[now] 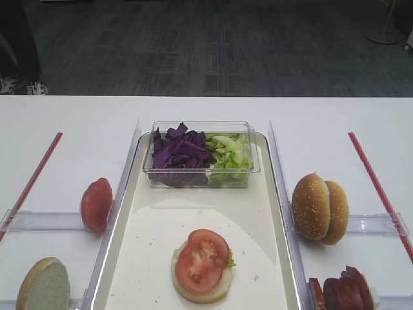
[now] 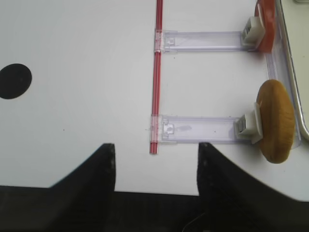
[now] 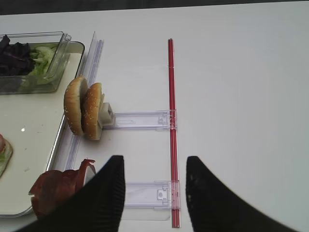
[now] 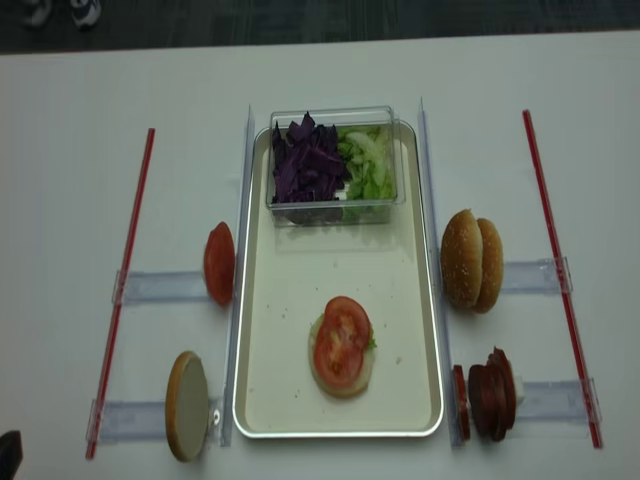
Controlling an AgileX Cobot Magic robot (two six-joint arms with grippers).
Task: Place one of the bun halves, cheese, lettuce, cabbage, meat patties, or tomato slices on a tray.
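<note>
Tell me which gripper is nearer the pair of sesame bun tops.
Right. The right gripper hangs just beside the sesame bun tops; the left gripper is across the tray, by a single bun half.

One tray (image 4: 255,400), one clear tub (image 4: 333,207), two red rods (image 4: 122,290) (outer sides), two sesame bun tops (image 4: 472,260)

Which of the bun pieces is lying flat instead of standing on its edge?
The bun base on the tray, under the tomato slice. The bun at left and the sesame tops at right stand on edge.
</note>
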